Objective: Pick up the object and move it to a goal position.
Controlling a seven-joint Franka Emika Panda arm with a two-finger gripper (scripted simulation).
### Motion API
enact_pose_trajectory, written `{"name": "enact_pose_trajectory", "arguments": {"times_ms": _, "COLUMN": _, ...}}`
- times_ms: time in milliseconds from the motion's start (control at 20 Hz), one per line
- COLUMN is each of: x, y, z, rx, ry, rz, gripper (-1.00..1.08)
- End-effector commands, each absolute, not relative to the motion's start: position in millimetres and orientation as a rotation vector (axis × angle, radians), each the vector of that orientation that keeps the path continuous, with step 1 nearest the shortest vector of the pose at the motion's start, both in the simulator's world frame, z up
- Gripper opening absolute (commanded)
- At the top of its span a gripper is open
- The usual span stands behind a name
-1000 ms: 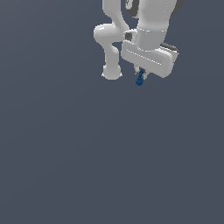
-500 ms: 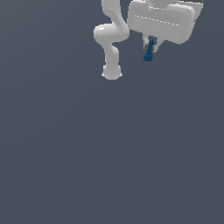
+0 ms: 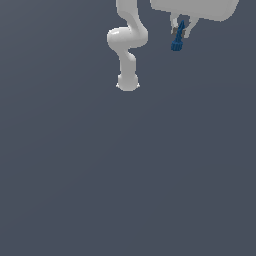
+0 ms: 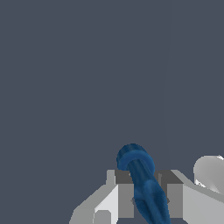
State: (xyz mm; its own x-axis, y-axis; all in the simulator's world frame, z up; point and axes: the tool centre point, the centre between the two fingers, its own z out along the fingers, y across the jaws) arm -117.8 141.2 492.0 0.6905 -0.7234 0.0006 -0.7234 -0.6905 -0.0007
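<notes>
Object in grasp, carried high

Gripper (image 4: 142, 192) is closed on the dark blue object (image 4: 142, 183), fingers (image 4: 124, 192) pinching its narrow end so the blocky end hangs clear below. Farther off: arm base (image 3: 127, 82) on the grey floor (image 3: 125, 190); no goal marker visible.

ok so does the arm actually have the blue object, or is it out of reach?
Looks like yes: the blue object already sits between the jaws of the gripper, lifted off the floor; the wrist view shows it clamped. Nothing blocks it.
</notes>
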Motion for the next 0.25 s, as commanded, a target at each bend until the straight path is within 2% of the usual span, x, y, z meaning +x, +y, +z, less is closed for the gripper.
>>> {"name": "enact_pose_trajectory", "arguments": {"times_ms": 0, "x": -118.2, "y": 142.3, "z": 498.4, "rx": -2.888, "ry": 1.236, "rz": 0.000, "gripper": -1.00}}
{"name": "enact_pose_trajectory", "arguments": {"times_ms": 200, "x": -118.3, "y": 142.9, "z": 501.6, "rx": -2.888, "ry": 1.236, "rz": 0.000, "gripper": -1.00}}
